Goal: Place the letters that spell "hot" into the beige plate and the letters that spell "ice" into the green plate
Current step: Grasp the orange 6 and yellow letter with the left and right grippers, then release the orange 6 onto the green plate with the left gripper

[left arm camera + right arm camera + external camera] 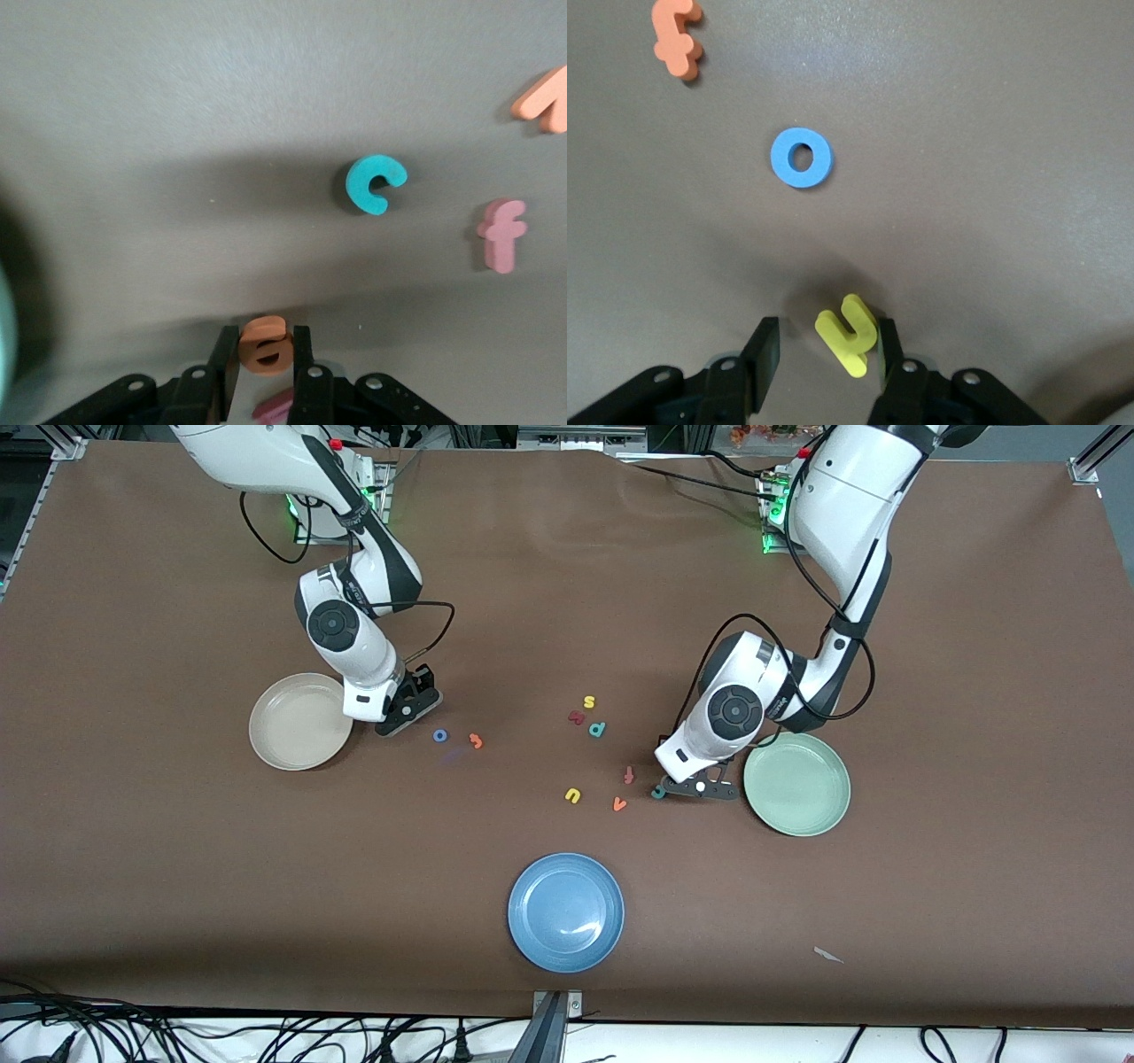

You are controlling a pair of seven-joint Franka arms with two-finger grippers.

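Note:
My left gripper (266, 341) is low over the table beside the green plate (797, 784), shut on the orange e (266, 347). The teal c (376, 183) lies just ahead of it. A pinkish bit deeper between the fingers cannot be made out. My right gripper (827, 336) is down beside the beige plate (299, 720), open around the yellow h (849, 335), which touches one finger only. The blue o (802, 158) and orange t (679, 40) lie nearby. In the front view both grippers (682, 786) (412, 710) hide their letters.
A blue plate (567, 911) sits nearest the front camera. Loose letters lie mid-table: yellow s (589, 702), a maroon piece (577, 716), teal p (598, 729), pink f (629, 774), yellow u (572, 795), orange v (619, 804).

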